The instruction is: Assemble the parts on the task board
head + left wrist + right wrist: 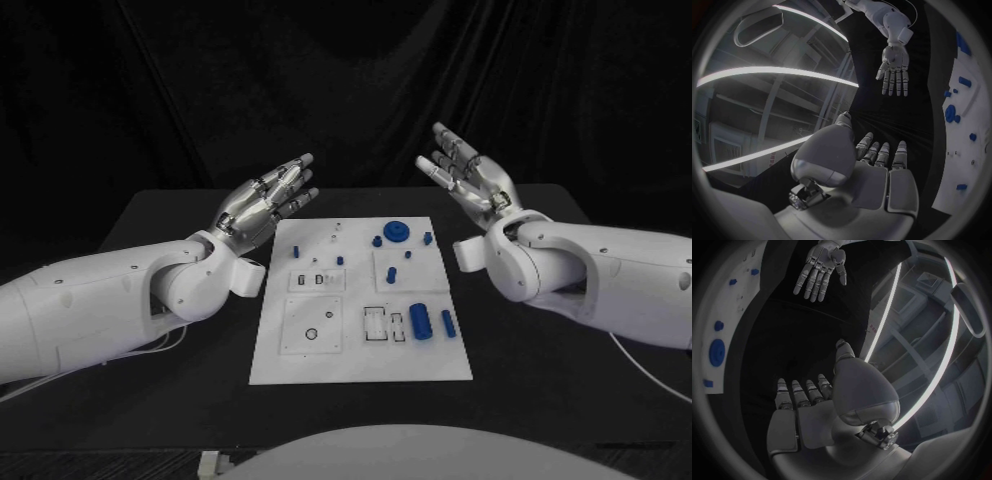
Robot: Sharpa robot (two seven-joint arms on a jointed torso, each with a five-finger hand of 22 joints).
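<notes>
The white task board (361, 350) lies flat in the middle of the black table. Small blue parts sit on it: a round disc (395, 229) at the far end, a fat cylinder (420, 321) and a slimmer one (449, 322) nearer me, plus several little pegs. My left hand (270, 203) is raised above the board's far left corner, palm inward, fingers spread, holding nothing. My right hand (466, 174) is raised beyond the far right corner, also spread and holding nothing. The left wrist view shows my right hand (893, 67) and the board's edge (961, 165); the right wrist view shows my left hand (820, 267).
The black table (534, 350) runs out on both sides of the board, with a dark curtain behind it. My two white forearms flank the board, left (101, 300) and right (606, 275). Outlined recesses (313, 325) mark the board's near half.
</notes>
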